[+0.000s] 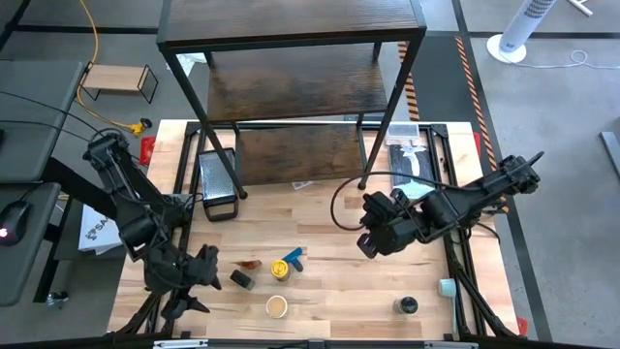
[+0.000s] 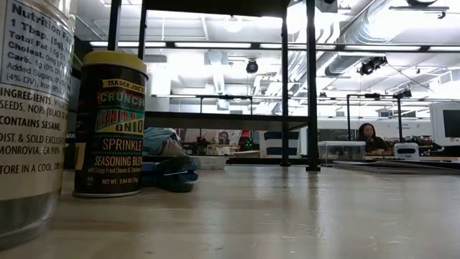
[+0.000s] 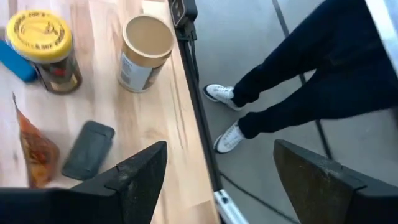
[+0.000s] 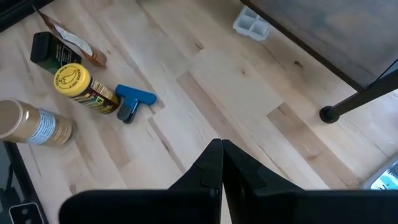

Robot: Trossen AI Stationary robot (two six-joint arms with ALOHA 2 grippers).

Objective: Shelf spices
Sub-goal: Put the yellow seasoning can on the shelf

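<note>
The spices stand near the table's near edge. In the high view I see the reddish-brown packet, dark grey box, yellow-lidded jar, tan-lidded jar and, apart to the right, the black-lidded jar. The dark shelf stands at the far side. My left gripper hovers open just left of the box, touching nothing. My right gripper hangs shut above bare table, right of the yellow-lidded jar.
A blue T-shaped piece lies against the yellow jar. A black tray and a white item flank the shelf's legs; one foot stands near my right gripper. A person's legs are beyond the near edge.
</note>
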